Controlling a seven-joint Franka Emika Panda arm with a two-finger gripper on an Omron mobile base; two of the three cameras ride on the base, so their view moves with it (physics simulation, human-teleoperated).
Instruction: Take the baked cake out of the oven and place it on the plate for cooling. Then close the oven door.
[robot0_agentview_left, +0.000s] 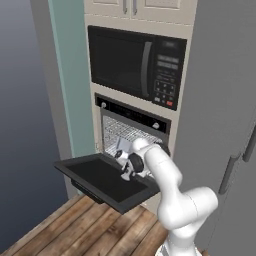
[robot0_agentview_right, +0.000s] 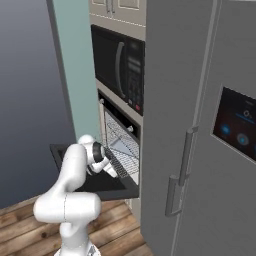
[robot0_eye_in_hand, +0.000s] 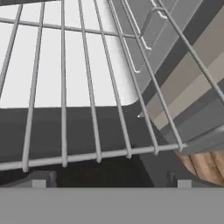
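The oven (robot0_agentview_left: 132, 113) stands open, its black oven door (robot0_agentview_left: 102, 176) folded down flat in front of it. My gripper (robot0_agentview_left: 120, 149) reaches over the door into the oven's mouth, at the level of the wire rack (robot0_agentview_left: 126, 132). In the hand view the gripper (robot0_eye_in_hand: 109, 180) is open, its fingertips (robot0_eye_in_hand: 40, 180) far apart with nothing between them, just in front of the rack (robot0_eye_in_hand: 89, 87) and the pale interior behind it. From the right, the hand (robot0_agentview_right: 113, 169) hangs above the door (robot0_agentview_right: 116, 190). The cake and the plate are out of view.
A black microwave (robot0_agentview_left: 135, 65) with a keypad sits directly above the oven. A tall grey fridge (robot0_agentview_right: 200, 125) stands close on the right, its side wall next to the oven. A teal panel (robot0_agentview_left: 72, 80) flanks the left. Wooden floor (robot0_agentview_left: 95, 230) lies below the door.
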